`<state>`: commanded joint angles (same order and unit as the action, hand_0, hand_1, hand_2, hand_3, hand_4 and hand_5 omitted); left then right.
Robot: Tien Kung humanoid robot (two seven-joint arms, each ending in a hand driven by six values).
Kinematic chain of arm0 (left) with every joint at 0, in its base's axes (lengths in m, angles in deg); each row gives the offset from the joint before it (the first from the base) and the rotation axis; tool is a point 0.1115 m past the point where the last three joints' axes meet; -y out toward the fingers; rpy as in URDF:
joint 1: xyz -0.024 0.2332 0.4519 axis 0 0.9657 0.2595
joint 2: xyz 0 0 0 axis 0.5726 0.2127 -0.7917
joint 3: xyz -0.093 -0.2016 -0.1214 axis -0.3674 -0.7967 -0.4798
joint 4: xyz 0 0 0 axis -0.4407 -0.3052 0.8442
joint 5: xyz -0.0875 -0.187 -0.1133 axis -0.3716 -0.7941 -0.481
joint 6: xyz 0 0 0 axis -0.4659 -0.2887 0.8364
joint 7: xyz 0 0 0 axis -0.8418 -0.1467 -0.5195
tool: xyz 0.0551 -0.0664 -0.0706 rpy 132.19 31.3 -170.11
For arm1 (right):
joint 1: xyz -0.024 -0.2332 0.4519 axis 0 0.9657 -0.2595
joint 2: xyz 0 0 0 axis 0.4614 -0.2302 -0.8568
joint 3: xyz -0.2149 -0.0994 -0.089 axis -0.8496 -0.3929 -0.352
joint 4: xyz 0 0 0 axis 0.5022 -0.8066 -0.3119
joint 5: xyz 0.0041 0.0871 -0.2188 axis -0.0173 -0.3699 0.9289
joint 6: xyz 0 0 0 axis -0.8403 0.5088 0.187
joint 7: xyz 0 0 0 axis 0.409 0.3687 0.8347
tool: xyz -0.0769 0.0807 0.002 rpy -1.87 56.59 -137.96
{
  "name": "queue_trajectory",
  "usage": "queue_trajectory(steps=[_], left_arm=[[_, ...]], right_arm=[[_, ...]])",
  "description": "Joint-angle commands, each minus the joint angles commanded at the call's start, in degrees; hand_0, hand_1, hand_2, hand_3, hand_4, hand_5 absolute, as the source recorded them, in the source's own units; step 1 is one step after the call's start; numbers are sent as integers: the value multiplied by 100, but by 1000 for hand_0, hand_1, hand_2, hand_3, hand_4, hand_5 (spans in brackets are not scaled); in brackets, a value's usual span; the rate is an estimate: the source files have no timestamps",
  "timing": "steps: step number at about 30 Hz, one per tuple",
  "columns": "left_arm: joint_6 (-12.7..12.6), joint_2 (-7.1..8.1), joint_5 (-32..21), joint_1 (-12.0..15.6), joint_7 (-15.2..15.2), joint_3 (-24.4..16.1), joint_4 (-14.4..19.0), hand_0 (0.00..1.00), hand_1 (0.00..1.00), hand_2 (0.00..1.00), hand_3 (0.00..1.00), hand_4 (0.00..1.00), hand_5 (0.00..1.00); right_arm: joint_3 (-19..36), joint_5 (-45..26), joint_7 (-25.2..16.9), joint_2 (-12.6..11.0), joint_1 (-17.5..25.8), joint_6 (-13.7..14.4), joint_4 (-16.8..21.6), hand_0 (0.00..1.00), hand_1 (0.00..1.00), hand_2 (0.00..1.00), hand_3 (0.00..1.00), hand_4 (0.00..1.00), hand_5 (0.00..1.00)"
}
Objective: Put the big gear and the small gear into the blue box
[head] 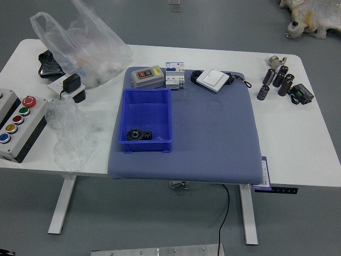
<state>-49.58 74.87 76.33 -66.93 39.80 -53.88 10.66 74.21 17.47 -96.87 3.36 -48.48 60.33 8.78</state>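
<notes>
Fingers' spread impossible to tell, big gear (134,134) and small gear (147,135) side by side inside blue box (146,146)

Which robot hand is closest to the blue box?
Probably the left hand, barely in at the bottom left corner, below and left of the blue box. The right hand is out of view.

The place looked like a lab or workshop. A white surface (303,154) on pale metal legs stood over a plain gray floor (287,224), where a black cable (228,205) trailed. On it were a panel (27,125) of coloured push buttons, a gray switch box (147,78), white electrical modules (175,80) and dark cylinders (285,84). A blue mat (213,138) carried a blue bin (145,106) of small black gears (135,134), like parts laid out for bench work.
</notes>
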Motion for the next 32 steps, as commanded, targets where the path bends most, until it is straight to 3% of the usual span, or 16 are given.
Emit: queue_trajectory(steps=[10, 17, 25, 32], left_arm=[[18, -28, 197, 22, 66, -181, -6, 623, 525, 517, 661, 694, 274], [10, -58, 221, 197, 59, -379, -6, 623, 525, 517, 661, 694, 274], [11, -89, 500, 404, 122, -1007, -6, 623, 525, 516, 661, 694, 274], [7, -72, 425, 366, 80, -956, -6, 623, 525, 517, 661, 694, 273]], right_arm=[[156, -146, -97, 21, 108, -22, 27, 735, 704, 728, 682, 699, 420], [119, -134, -105, -8, 61, -15, 36, 734, 704, 727, 682, 708, 439], [-73, -26, -17, -103, -145, -2, -31, 730, 705, 729, 682, 717, 469], [-17, -3, 24, -100, -145, 16, -72, 735, 699, 727, 684, 719, 482]])
